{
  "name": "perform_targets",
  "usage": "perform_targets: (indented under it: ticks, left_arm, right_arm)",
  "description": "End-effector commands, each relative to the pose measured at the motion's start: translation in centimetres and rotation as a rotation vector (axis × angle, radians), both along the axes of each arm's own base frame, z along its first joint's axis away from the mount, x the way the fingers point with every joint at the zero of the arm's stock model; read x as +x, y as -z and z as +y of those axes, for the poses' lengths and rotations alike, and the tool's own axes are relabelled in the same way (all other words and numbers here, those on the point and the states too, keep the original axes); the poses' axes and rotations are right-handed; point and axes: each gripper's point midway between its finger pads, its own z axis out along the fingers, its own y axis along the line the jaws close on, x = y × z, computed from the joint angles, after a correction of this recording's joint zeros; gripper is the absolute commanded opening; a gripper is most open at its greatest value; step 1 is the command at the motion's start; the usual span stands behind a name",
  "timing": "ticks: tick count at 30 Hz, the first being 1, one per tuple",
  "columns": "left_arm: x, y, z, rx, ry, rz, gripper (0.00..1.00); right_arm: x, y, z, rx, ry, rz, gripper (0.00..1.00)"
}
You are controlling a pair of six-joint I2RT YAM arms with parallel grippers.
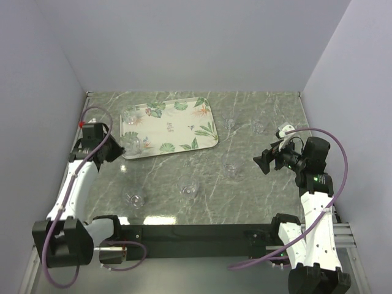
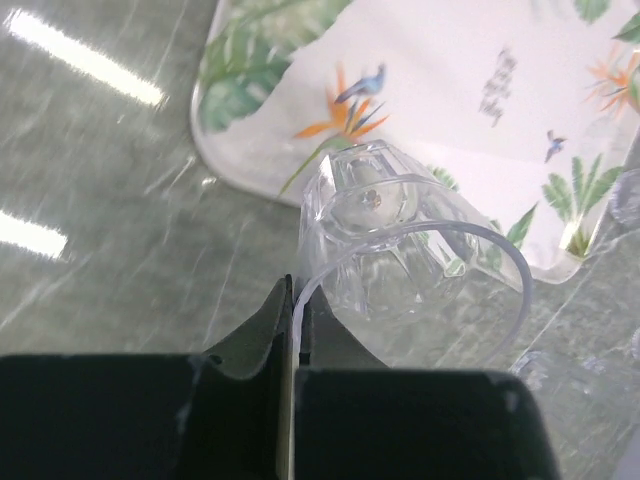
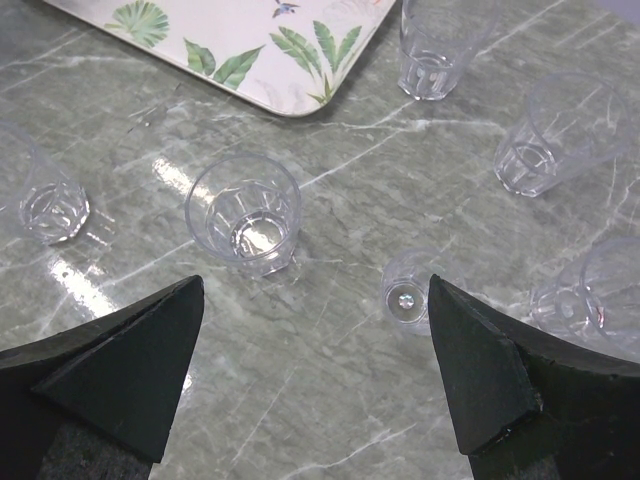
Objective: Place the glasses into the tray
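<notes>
- Near edge, top view: one glass (image 1: 135, 198) and a second glass (image 1: 188, 188) stand upright on the table (image 1: 184, 214) ahead of the arm bases, apart from each other.
- A little farther and to the right is a third glass (image 1: 231, 168), also upright. It sits just ahead of the right gripper (image 1: 263, 162).
- Right gripper, wrist view (image 3: 315, 285): you will see the fingers spread wide and holding nothing. The third glass (image 3: 245, 215) stands beyond the gap and touches neither finger.
- Left gripper (image 1: 120, 147): it sits at the near-left corner of the tray (image 1: 177, 131).
- Left gripper, wrist view (image 2: 292, 300): the fingers are pressed together on the rim wall of the held glass (image 2: 400, 240).
- The held glass is tilted well over, with its mouth toward the camera and its base pointing out over the tray (image 2: 450, 90).
- In the top view the held glass (image 1: 131, 144) overlaps the tray's corner rim. Whether it touches the tray I cannot tell; the clear glass gives no edge to judge by.
- The tray lies flat on the table, left of centre. Its near-right corner shows at the top of the right wrist view (image 3: 230, 25).
- Farthest: two far glasses, one (image 1: 229, 122) just right of the tray and the other (image 1: 258, 127) beside it. Both are upright on the table, outside the tray.
</notes>
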Motion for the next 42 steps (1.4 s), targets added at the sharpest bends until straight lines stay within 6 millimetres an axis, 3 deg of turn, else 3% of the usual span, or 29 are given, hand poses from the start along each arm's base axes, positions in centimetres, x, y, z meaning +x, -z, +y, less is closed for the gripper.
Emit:
perform_targets:
  ticks: [1, 3, 4, 8, 9, 11, 12, 18, 29, 33, 37, 42]
  left_arm:
    - [5.4, -4.1, 0.0, -0.004, 0.098, -0.199, 0.00]
    - [6.8, -4.3, 0.9, 0.015, 0.095, -0.201, 0.00]
    - [7.6, -3.1, 1.3, 0.018, 0.094, -0.168, 0.00]
    - [10.0, -2.0, 2.6, 0.062, 0.095, -0.125, 0.00]
    - [10.8, -2.5, 2.8, 0.070, 0.095, -0.131, 0.00]
    - [11.5, -0.9, 3.3, 0.080, 0.099, -0.082, 0.00]
    - [12.2, -1.4, 3.6, 0.090, 0.095, -0.088, 0.00]
    - [13.9, 1.0, 4.7, 0.111, 0.074, -0.011, 0.00]
    - [15.2, 3.1, 5.6, 0.128, 0.046, 0.043, 0.02]
    - [15.5, 4.0, 5.7, 0.125, 0.046, 0.060, 0.16]
    - [15.8, 3.8, 5.6, 0.119, 0.049, 0.053, 0.39]
    - [15.6, 1.1, 4.7, 0.105, 0.085, -0.020, 0.61]
  right_arm:
    - [0.2, -0.6, -0.2, -0.008, 0.004, -0.038, 0.99]
    - [0.2, -0.6, -0.2, -0.007, 0.004, -0.037, 0.99]
    - [0.2, -0.6, -0.2, -0.009, 0.005, -0.042, 0.99]
    - [0.2, -0.6, -0.3, -0.007, 0.008, -0.040, 0.99]
    - [0.2, -0.6, -0.3, -0.010, 0.007, -0.042, 0.99]
    - [0.2, -0.7, -0.2, -0.009, 0.005, -0.044, 0.99]
    - [0.2, -0.7, -0.3, -0.009, 0.007, -0.043, 0.99]
    - [0.2, -0.6, -0.3, -0.010, 0.010, -0.042, 0.99]
    - [0.3, -0.6, -0.3, -0.011, 0.009, -0.042, 0.99]
    - [0.3, -0.6, -0.4, -0.010, 0.013, -0.040, 0.99]
    - [0.2, -0.6, -0.4, -0.012, 0.015, -0.041, 0.99]
    - [0.1, -0.6, -0.4, -0.017, 0.004, -0.045, 0.99]
